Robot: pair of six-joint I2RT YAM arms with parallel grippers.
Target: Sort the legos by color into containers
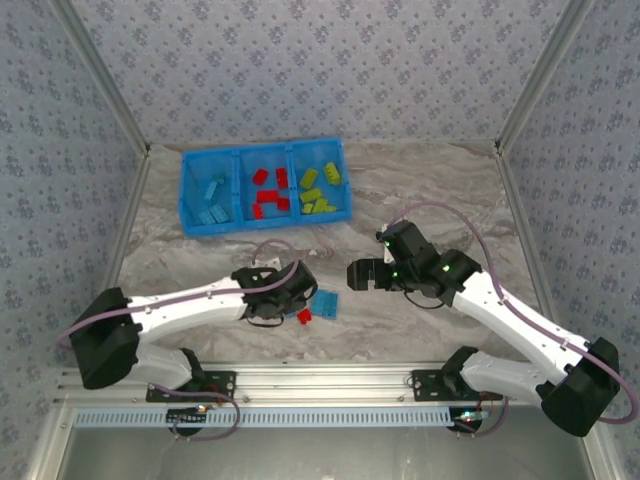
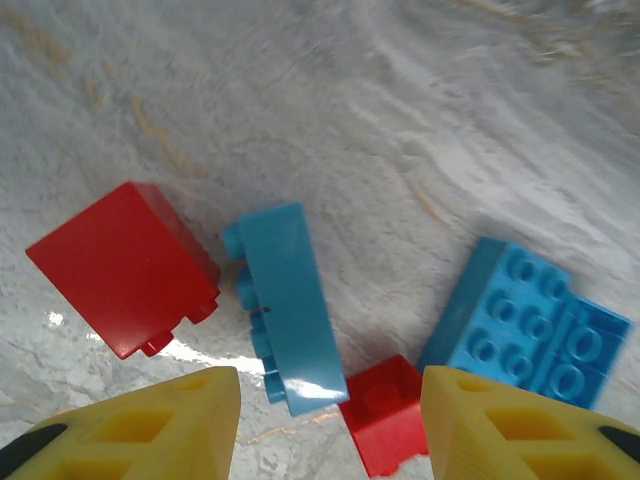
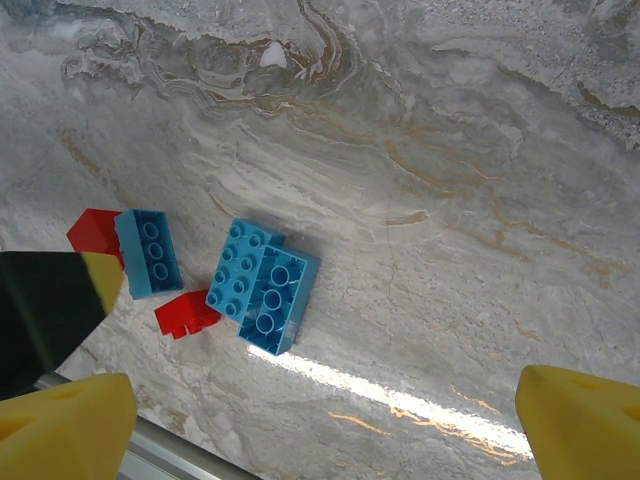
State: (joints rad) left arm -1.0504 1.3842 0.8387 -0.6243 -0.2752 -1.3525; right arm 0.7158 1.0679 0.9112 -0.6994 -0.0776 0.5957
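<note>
The left arm [image 1: 190, 305] is lying low and stretching inward, its left gripper [image 2: 330, 425] pointing down with yellow fingers [image 2: 150, 425] standing partly apart, gripping nothing; the right arm [image 1: 520, 320] is angling inward, its right gripper [image 3: 320, 420] gaping fully wide and empty.

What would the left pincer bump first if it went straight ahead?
Probably the light blue brick lying on its side, ahead of the left pincer; the small red brick beside it looks close too.
</note>
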